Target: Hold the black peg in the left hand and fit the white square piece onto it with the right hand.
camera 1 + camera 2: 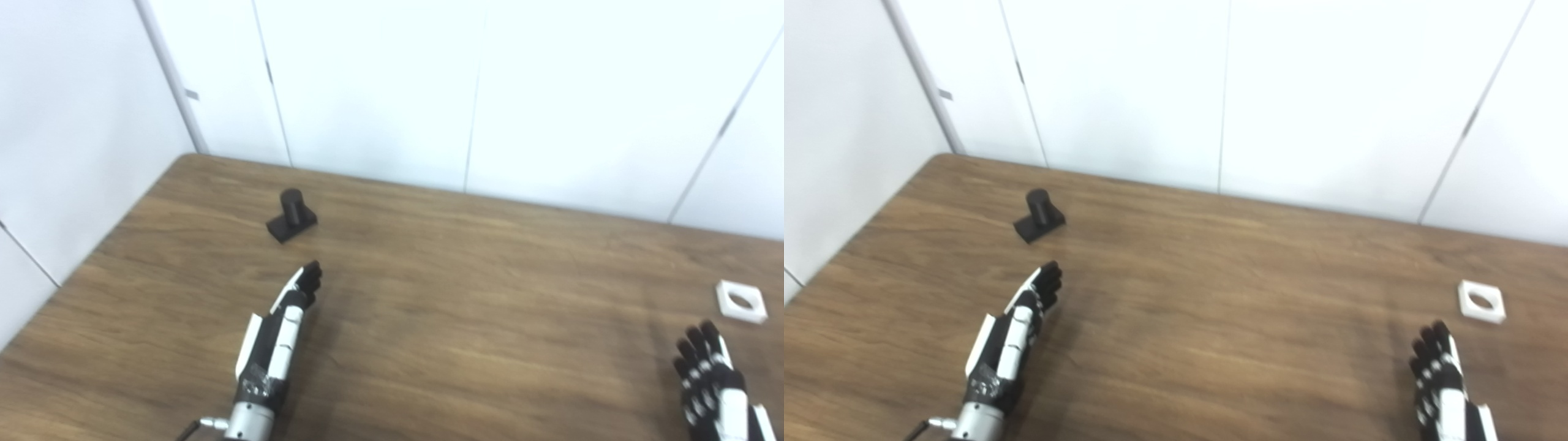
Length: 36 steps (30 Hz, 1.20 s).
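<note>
Both hands empty, fingers apart. Left hand (278, 337) sits just below the black peg (291, 215), upper left: grip its base, post clear. Right hand (710, 380) then takes the white square piece (741, 301) by its edges.

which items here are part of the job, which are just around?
Job:
- black peg, standing on the table, untouched
- white square piece, flat on the table, far right
- left hand, open, short of the peg
- right hand, open, short of the white piece

Just around:
- wooden table
- white wall panels
</note>
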Available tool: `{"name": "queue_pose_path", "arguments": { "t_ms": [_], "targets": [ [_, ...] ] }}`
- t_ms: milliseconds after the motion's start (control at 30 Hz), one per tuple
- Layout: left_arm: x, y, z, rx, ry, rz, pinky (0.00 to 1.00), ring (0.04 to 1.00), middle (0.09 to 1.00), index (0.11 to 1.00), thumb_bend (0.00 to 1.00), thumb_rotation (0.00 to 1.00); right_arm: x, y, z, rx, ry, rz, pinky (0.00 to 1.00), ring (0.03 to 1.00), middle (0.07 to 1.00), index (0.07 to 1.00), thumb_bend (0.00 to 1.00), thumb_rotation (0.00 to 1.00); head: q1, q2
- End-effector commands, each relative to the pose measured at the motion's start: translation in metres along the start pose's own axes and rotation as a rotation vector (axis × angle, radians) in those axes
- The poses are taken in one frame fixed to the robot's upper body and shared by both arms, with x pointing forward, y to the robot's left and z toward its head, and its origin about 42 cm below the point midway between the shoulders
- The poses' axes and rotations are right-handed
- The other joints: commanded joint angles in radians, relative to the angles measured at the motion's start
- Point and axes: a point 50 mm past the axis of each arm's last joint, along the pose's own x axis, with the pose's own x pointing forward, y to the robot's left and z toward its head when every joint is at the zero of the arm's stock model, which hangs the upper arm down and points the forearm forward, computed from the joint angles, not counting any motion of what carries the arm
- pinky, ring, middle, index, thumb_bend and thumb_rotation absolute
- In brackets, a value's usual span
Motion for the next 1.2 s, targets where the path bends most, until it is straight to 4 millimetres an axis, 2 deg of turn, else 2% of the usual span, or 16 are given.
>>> {"name": "queue_pose_path", "arguments": {
  "t_ms": [0, 233, 367, 433, 533, 600, 667, 700, 733, 800, 867, 967, 1033, 1167],
  "targets": [
    [-0.021, -0.015, -0.014, -0.049, 0.049, 0.029, 0.98, 0.956, 0.941, 0.941, 0.44, 0.93, -0.019, -0.007, -0.014, 0.007, 0.035, -0.011, 1.00, 0.992, 0.991, 1.000, 0.49, 1.00, 0.001, -0.006],
    [-0.023, -0.015, -0.018, -0.045, 0.045, 0.029, 0.98, 0.956, 0.935, 0.938, 0.45, 0.92, -0.020, -0.005, -0.016, -0.002, 0.041, 0.001, 1.00, 0.999, 0.995, 1.000, 0.45, 1.00, -0.009, -0.013],
    [-0.024, -0.014, -0.017, -0.012, 0.063, 0.042, 0.98, 0.958, 0.934, 0.938, 0.48, 0.85, -0.019, -0.005, -0.016, -0.005, 0.040, -0.004, 1.00, 0.994, 0.988, 1.000, 0.46, 1.00, -0.023, -0.007],
    [-0.023, -0.013, -0.014, 0.041, 0.052, 0.049, 0.96, 0.954, 0.932, 0.938, 0.47, 0.76, -0.019, -0.005, -0.016, -0.008, 0.037, -0.008, 1.00, 0.982, 0.979, 0.996, 0.47, 1.00, -0.026, -0.005],
    [-0.021, -0.008, -0.002, 0.148, 0.041, 0.071, 0.90, 0.934, 0.924, 0.941, 0.45, 0.54, -0.019, -0.005, -0.015, -0.002, 0.040, -0.012, 1.00, 0.973, 0.971, 0.988, 0.49, 1.00, -0.029, 0.002],
    [-0.016, -0.004, 0.007, 0.209, 0.035, 0.076, 0.92, 0.918, 0.929, 0.947, 0.53, 0.38, -0.018, -0.005, -0.015, 0.002, 0.042, -0.016, 1.00, 0.972, 0.970, 0.990, 0.49, 1.00, -0.031, 0.006],
    [-0.011, 0.002, 0.015, 0.261, 0.031, 0.088, 0.94, 0.920, 0.935, 0.949, 0.58, 0.31, -0.018, -0.005, -0.016, 0.003, 0.043, -0.017, 1.00, 0.970, 0.969, 0.990, 0.51, 1.00, -0.035, 0.007],
    [-0.006, 0.006, 0.020, 0.308, 0.026, 0.097, 0.95, 0.923, 0.929, 0.940, 0.64, 0.26, -0.017, -0.004, -0.016, 0.001, 0.043, -0.015, 1.00, 0.973, 0.969, 0.992, 0.52, 1.00, -0.037, 0.009],
    [0.000, 0.011, 0.026, 0.361, 0.018, 0.108, 0.94, 0.920, 0.923, 0.936, 0.67, 0.24, -0.017, -0.004, -0.016, -0.003, 0.042, -0.014, 1.00, 0.973, 0.969, 0.993, 0.52, 1.00, -0.037, 0.009],
    [0.011, 0.020, 0.036, 0.448, -0.001, 0.134, 0.93, 0.913, 0.911, 0.932, 0.73, 0.24, -0.016, -0.004, -0.017, -0.009, 0.042, -0.014, 0.99, 0.970, 0.968, 0.992, 0.54, 1.00, -0.039, 0.010],
    [0.020, 0.027, 0.043, 0.510, -0.003, 0.151, 0.94, 0.915, 0.911, 0.926, 0.76, 0.24, -0.016, -0.003, -0.017, -0.006, 0.042, -0.015, 0.98, 0.968, 0.967, 0.991, 0.52, 1.00, -0.043, 0.011],
    [0.037, 0.037, 0.057, 0.591, 0.025, 0.176, 0.93, 0.940, 0.934, 0.933, 0.78, 0.30, -0.015, -0.002, -0.017, -0.002, 0.041, -0.019, 0.99, 0.972, 0.973, 0.992, 0.50, 1.00, -0.048, 0.014],
    [0.047, 0.043, 0.069, 0.642, 0.057, 0.206, 0.90, 0.963, 0.976, 0.935, 0.81, 0.40, -0.015, -0.003, -0.017, -0.003, 0.040, -0.021, 0.98, 0.964, 0.968, 0.989, 0.52, 1.00, -0.048, 0.014],
    [0.068, 0.061, 0.077, 0.716, 0.043, 0.242, 0.94, 0.983, 0.982, 0.937, 0.80, 0.44, -0.014, -0.003, -0.018, 0.004, 0.038, -0.023, 0.99, 0.961, 0.965, 0.986, 0.55, 1.00, -0.052, 0.013]
  ]
}}
